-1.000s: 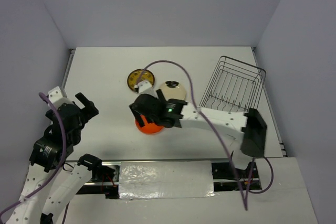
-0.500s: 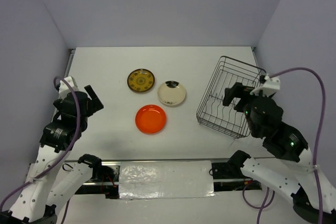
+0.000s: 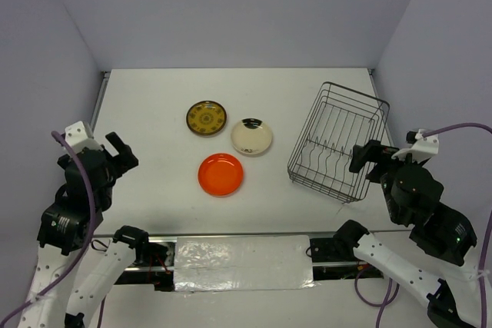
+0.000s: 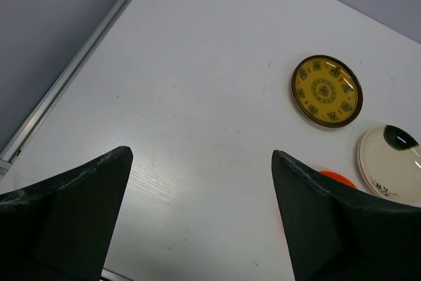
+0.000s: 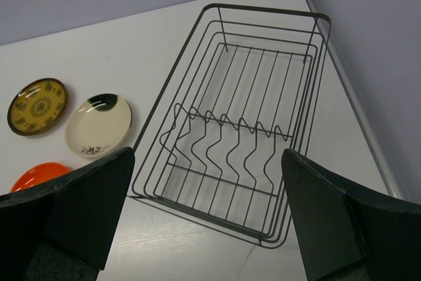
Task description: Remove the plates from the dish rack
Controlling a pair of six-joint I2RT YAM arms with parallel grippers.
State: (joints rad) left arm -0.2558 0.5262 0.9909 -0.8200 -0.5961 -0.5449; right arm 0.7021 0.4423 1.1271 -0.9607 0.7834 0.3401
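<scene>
Item 1, the dish rack [image 3: 324, 187]: we find it on the right side of the table [image 3: 154, 97], tilted a little out of square. The right wrist view shows bare wires and vacant slots, so we count no plates in it.

Item 2, the plates: we count three, all flat on the table left of the rack and apart from one another. They are a yellow-brown patterned plate [image 3: 206, 117] farthest back, a cream plate [image 3: 251, 136] with a dark mark at its rim nearest the rack, and an orange plate [image 3: 221, 173] nearest the arms. We judge they lie spread and face up so that each rests stably with no stacking.

Item 3, the left gripper [image 3: 121, 151]: its jaws are spread wide and hold nothing. It hangs over bare table at the left, well clear of the plates.

Item 4, the right gripper [image 3: 367, 160]: its jaws are likewise wide apart and empty, poised just beside the near right corner of the rack and looking down into it.

Remark: with the rack bare, we judge the unloading complete and both arms parked out of the way.
</scene>
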